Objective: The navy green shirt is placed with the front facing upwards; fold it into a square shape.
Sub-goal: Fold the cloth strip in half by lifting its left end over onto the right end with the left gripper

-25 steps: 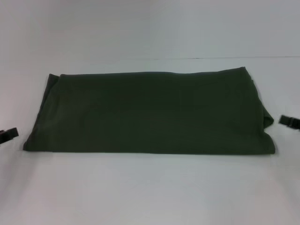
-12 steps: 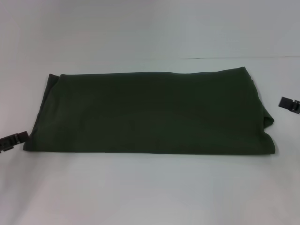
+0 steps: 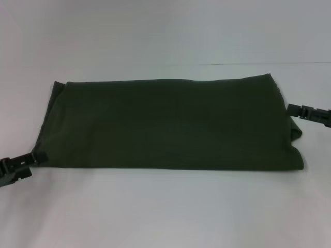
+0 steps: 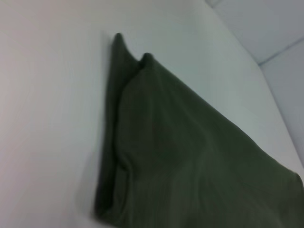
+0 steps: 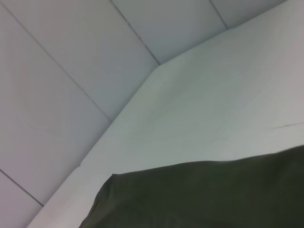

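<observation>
Navy green shirt (image 3: 165, 124) lies flat mid-frame in head view on white table (image 3: 165, 212), folded into wide band, plain side up, no lettering visible. Left gripper (image 3: 18, 166) at lower-left edge of frame, tip touching shirt's near left corner; jaw state cannot tell. Right gripper (image 3: 305, 112) at right edge, mid-height, tip above shirt's right end; jaw state cannot tell. Left wrist view: layered shirt corner (image 4: 190, 156) fills lower centre and right. Right wrist view: shirt edge (image 5: 209, 197) along bottom of frame.
</observation>
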Controlling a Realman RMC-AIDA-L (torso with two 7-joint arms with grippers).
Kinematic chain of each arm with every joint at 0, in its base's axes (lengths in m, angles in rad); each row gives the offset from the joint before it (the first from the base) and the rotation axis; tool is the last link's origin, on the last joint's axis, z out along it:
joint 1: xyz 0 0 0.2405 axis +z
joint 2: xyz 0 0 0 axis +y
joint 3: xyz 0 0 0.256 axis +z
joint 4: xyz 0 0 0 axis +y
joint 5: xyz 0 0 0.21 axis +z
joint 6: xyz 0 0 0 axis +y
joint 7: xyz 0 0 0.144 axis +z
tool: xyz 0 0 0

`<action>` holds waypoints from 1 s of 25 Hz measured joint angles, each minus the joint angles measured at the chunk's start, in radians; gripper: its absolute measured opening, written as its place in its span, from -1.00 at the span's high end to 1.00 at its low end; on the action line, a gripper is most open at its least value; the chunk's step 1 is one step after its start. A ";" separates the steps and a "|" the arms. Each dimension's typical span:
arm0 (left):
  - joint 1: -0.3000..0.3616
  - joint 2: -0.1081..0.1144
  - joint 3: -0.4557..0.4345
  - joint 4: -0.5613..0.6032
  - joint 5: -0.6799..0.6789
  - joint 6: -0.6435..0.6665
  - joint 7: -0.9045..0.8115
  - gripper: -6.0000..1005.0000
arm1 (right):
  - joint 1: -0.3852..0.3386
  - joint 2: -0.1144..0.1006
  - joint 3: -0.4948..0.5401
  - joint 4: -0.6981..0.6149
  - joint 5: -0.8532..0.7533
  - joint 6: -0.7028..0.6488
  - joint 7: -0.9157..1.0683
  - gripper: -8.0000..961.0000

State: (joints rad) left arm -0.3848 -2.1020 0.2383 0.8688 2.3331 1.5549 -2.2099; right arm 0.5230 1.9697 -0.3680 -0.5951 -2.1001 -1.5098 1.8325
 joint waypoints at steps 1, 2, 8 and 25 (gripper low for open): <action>-0.003 0.001 0.001 -0.006 0.002 -0.006 -0.016 -0.75 | 0.007 -0.001 -0.004 0.000 0.000 0.003 0.001 -0.91; -0.008 0.005 0.001 -0.012 0.009 -0.017 -0.044 -0.75 | 0.014 -0.002 -0.008 0.000 0.000 0.005 0.001 -0.91; -0.040 0.012 0.034 -0.023 0.064 -0.085 -0.184 -0.75 | 0.045 -0.015 -0.010 0.000 -0.001 0.015 0.002 -0.91; -0.097 0.031 0.115 -0.043 0.126 -0.163 -0.362 -0.75 | 0.053 -0.033 0.001 0.000 0.005 0.017 0.002 -0.91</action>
State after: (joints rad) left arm -0.4816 -2.0709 0.3533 0.8253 2.4591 1.3921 -2.5718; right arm 0.5756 1.9362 -0.3675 -0.5952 -2.0954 -1.4931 1.8347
